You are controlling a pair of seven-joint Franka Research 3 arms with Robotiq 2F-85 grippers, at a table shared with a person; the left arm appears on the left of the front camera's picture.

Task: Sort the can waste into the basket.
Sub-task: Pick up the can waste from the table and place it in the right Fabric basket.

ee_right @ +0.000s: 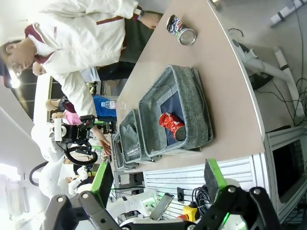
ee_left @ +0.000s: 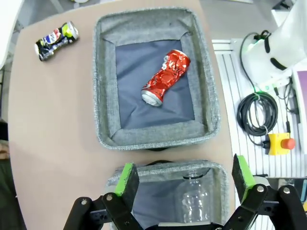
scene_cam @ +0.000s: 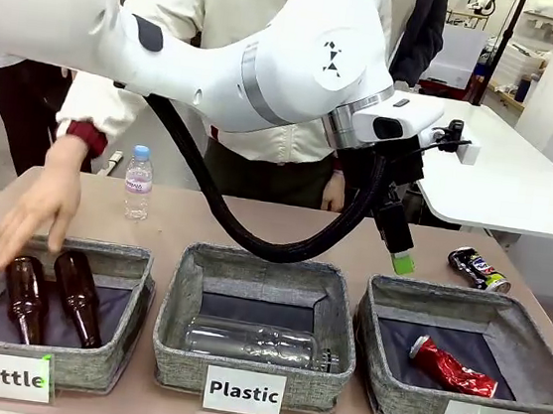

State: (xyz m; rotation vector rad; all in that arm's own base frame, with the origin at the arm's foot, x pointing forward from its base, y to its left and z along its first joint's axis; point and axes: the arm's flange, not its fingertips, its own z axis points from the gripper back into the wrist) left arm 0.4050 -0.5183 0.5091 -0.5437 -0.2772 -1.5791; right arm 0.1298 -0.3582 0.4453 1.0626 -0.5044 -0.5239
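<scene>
A crushed red can [scene_cam: 453,369] [ee_left: 165,77] [ee_right: 171,125] lies inside the grey basket [scene_cam: 374,313] [ee_left: 153,139] [ee_right: 196,110] with the "Can" card. A dark blue-black crushed can [scene_cam: 479,269] [ee_left: 56,40] [ee_right: 181,29] lies on the table behind that basket. My left arm reaches across from the left, and its gripper [scene_cam: 400,259] [ee_left: 184,177] hangs open and empty above the gap between the "Plastic" and "Can" baskets. In the right wrist view, the right gripper [ee_right: 158,179] stands open and empty, well off the table's side near the "Can" basket.
The "Plastic" basket [scene_cam: 178,296] in the middle holds a clear bottle [scene_cam: 261,343]. At the left, the "Bottle" basket [scene_cam: 131,295] holds two brown bottles, and a person's hand [scene_cam: 41,210] rests over them. A small water bottle [scene_cam: 138,183] stands on the table behind.
</scene>
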